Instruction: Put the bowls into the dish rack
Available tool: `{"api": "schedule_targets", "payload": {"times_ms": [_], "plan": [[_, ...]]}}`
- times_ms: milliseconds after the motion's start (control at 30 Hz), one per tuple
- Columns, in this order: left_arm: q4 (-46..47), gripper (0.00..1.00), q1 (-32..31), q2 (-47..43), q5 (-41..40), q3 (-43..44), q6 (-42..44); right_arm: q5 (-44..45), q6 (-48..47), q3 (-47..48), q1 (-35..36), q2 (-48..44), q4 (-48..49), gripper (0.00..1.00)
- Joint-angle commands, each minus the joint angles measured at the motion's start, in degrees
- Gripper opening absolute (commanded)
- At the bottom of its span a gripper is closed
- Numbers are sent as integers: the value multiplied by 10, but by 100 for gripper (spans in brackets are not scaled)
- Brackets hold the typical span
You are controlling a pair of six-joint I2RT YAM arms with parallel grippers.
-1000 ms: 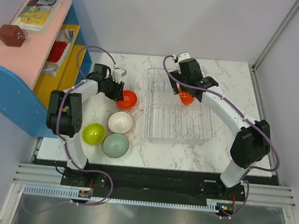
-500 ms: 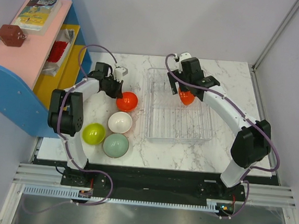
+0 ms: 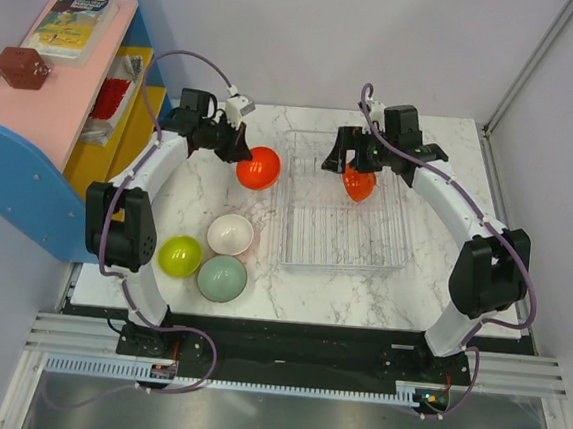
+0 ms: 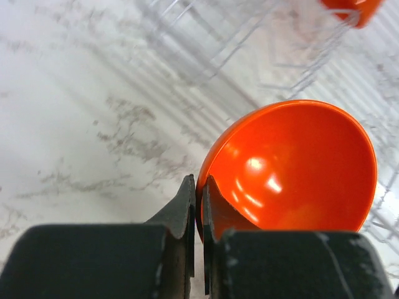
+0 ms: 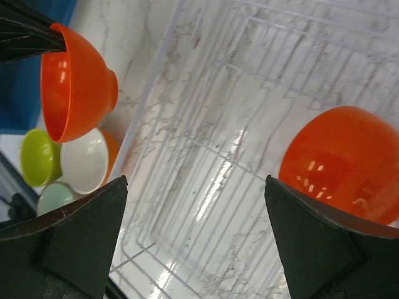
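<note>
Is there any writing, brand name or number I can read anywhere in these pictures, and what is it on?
No text can be read anywhere.
On the package lying on the pink shelf: printed cover, lettering too small and blurred to read.
On the orange bowl and the dish rack: no writing shows.

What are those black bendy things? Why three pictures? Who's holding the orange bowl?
Those are two robot arms bolted to the near edge of the table. Each ends in a two-finger pincher, called a gripper. The big picture comes from a camera above and behind them. The other two come from little cameras on the wrists, so you see the dark fingers close up. The left gripper is shut on the rim of an orange bowl, tipped on its side. The right gripper is open over the clear dish rack, with a second orange bowl in it. On the table lie a white bowl, a lime bowl and a grey-green bowl.
</note>
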Motion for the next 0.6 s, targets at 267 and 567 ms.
{"api": "schedule_targets", "payload": {"times_ms": [267,567], "plan": [[18,2,-145,-124,-37,6,17,-311,237,-154,-7,-76,290,98],[23,2,-148,-118,-77,4,31,-362,335,-213,-20,-105,428,98]]}}
